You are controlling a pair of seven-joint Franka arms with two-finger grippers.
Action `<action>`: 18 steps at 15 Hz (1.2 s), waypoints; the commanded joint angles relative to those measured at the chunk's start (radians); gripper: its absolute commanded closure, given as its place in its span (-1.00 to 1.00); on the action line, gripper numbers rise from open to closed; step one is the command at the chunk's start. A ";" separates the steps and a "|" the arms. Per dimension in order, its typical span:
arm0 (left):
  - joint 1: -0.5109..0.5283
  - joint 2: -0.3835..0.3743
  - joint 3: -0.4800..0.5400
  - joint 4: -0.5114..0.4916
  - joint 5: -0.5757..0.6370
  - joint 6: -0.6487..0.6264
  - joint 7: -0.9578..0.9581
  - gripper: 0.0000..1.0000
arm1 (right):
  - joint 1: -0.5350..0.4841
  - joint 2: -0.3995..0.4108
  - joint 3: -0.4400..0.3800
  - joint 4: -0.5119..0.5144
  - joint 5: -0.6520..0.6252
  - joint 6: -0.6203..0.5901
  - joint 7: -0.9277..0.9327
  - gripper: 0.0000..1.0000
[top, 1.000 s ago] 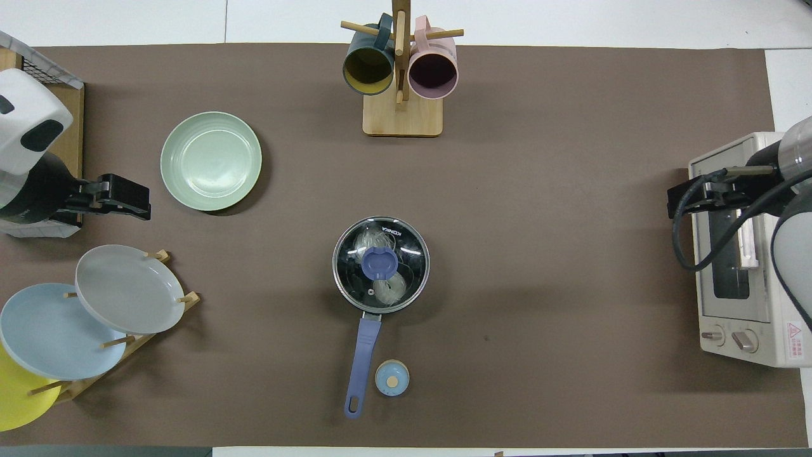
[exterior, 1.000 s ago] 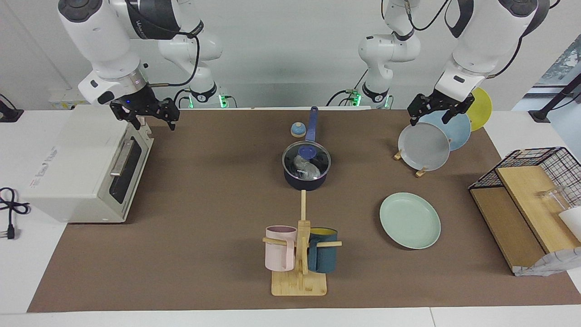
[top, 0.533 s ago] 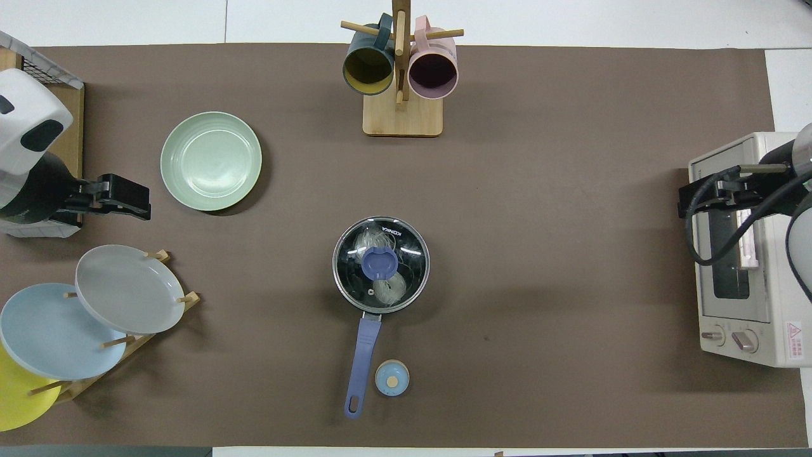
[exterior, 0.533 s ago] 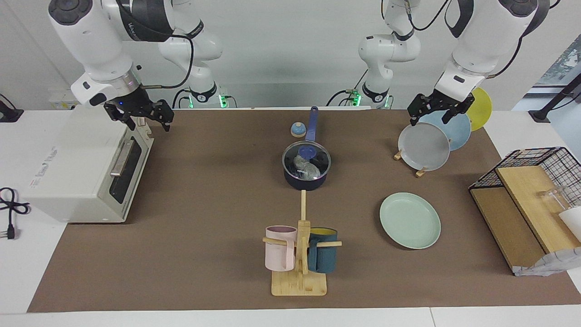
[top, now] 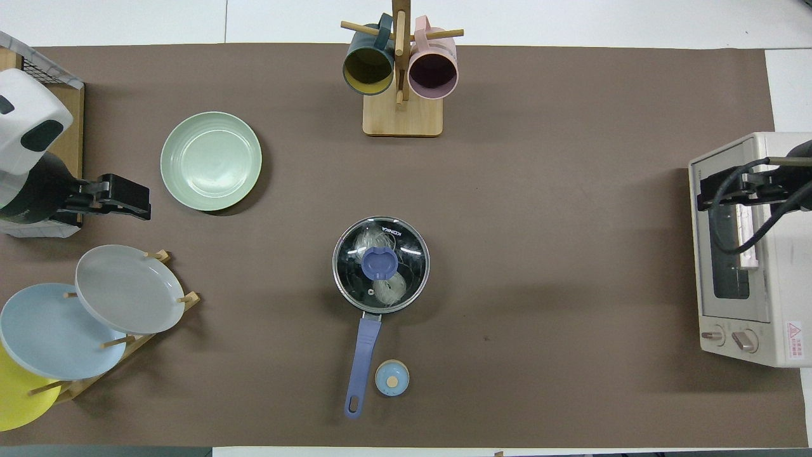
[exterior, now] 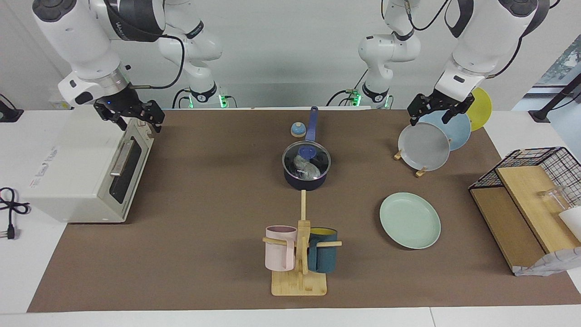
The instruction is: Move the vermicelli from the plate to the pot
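Note:
The dark navy pot [exterior: 305, 183] stands mid-table under a glass lid [exterior: 307, 159] with a blue knob, its long blue handle [top: 363, 351] toward the robots. Whitish vermicelli [exterior: 305, 169] [top: 388, 289] shows through the lid, inside the pot. The mint-green plate [exterior: 410, 220] [top: 210, 160] lies bare, farther from the robots, toward the left arm's end. My left gripper [exterior: 433, 113] [top: 124, 198] hangs open and empty above the plate rack. My right gripper [exterior: 135, 119] [top: 729, 190] is open and empty over the toaster oven.
A toaster oven [exterior: 86, 168] [top: 742, 247] sits at the right arm's end. A rack [exterior: 424, 145] holds grey, light blue and yellow plates. A mug stand [exterior: 299, 254] carries a pink and a dark teal mug. A small blue round object [top: 392, 378] lies beside the handle. A wire basket [exterior: 531, 181] stands at the left arm's end.
My right gripper has drawn back toward the right arm's end of the table, further over the toaster oven. The left arm, pot and plate have not moved.

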 commanded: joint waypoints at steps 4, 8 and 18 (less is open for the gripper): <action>0.011 -0.025 -0.008 -0.021 0.018 -0.001 -0.004 -1.00 | -0.007 0.010 0.003 0.016 0.012 0.015 -0.030 -1.00; 0.011 -0.025 -0.006 -0.021 0.018 -0.001 -0.004 -1.00 | -0.001 0.007 0.003 0.015 0.011 -0.001 -0.028 -1.00; 0.011 -0.025 -0.008 -0.021 0.018 -0.001 -0.004 -1.00 | 0.002 0.007 0.008 0.016 0.011 0.004 -0.030 -1.00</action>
